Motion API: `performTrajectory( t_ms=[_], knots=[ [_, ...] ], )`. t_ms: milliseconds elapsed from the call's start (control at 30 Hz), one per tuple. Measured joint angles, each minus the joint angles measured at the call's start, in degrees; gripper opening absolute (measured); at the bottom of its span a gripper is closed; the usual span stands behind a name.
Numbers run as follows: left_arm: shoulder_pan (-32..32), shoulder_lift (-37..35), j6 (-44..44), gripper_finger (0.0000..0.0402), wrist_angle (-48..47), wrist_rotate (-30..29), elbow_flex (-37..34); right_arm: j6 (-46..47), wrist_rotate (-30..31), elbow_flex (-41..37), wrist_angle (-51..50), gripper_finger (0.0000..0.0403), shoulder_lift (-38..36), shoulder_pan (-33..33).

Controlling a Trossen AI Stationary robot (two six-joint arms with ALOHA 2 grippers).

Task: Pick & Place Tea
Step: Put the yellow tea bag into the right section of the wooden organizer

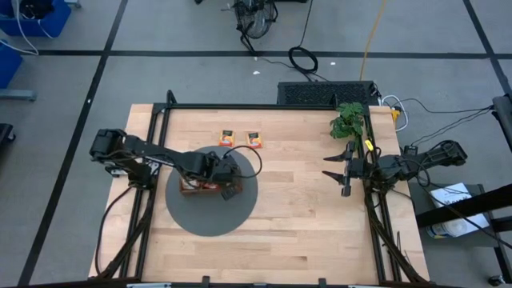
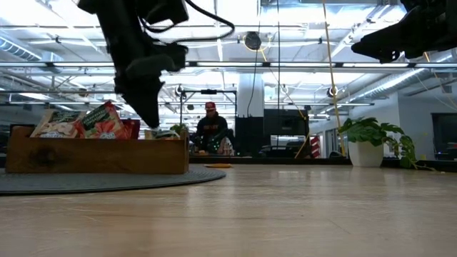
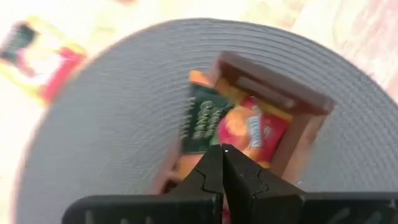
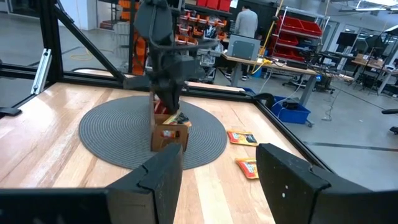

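A brown wooden tray [image 1: 194,186] stands on a round grey mat [image 1: 212,218] left of the table's middle. Tea packets stick up out of the tray [image 2: 84,121]. Its end compartment holds an orange packet [image 3: 249,127] and a dark green one [image 3: 202,118]. My left gripper [image 3: 224,152] is shut, slants down and hangs just over that end compartment [image 4: 169,102]. Two more orange-yellow tea packets [image 1: 227,137] [image 1: 254,140] lie flat on the wood behind the mat. My right gripper [image 1: 336,168] waits open at the table's right edge, held level. My left gripper's shut fingertips [image 2: 153,123] stand right above the packets in the tray's end compartment. Whether they touch the orange packet [image 3: 239,134], I cannot tell. Nothing shows between the fingers.
A potted green plant [image 1: 348,120] stands at the table's far right corner. A black frame [image 1: 240,106] runs along the table's edges. Bare wood lies between the mat and my right gripper. A person [image 2: 210,128] sits in the room beyond the table.
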Motion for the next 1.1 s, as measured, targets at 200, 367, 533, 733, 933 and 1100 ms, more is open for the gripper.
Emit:
performTrajectory(
  t_ms=[200,367,533,733,933,1100],
  knots=[
    [2.78,-1.91,-4.24,0.0009,-8.39,-14.20,0.04,0.01,-0.01,0.00,0.00,0.0187,0.08,0.00],
    [11.51,-1.39,-4.36,0.0032,-8.40,-9.44,0.04,0.00,-0.02,-0.02,0.00,0.0187,0.13,0.02],
    [23.36,-0.86,1.15,0.0121,-3.80,-3.07,0.04,0.00,-0.01,-0.02,-0.02,0.0187,0.12,0.02],
    [33.39,0.62,4.55,0.0242,7.02,11.28,0.15,0.01,0.00,-0.02,0.00,0.0187,0.13,0.02],
    [37.94,7.17,2.15,0.0308,3.84,14.62,0.02,0.01,0.00,-0.02,0.00,0.0187,0.11,0.02],
    [39.23,13.59,2.43,0.0327,5.16,17.47,2.16,-0.01,0.00,-0.04,0.02,0.0187,0.11,0.00]
  ],
)
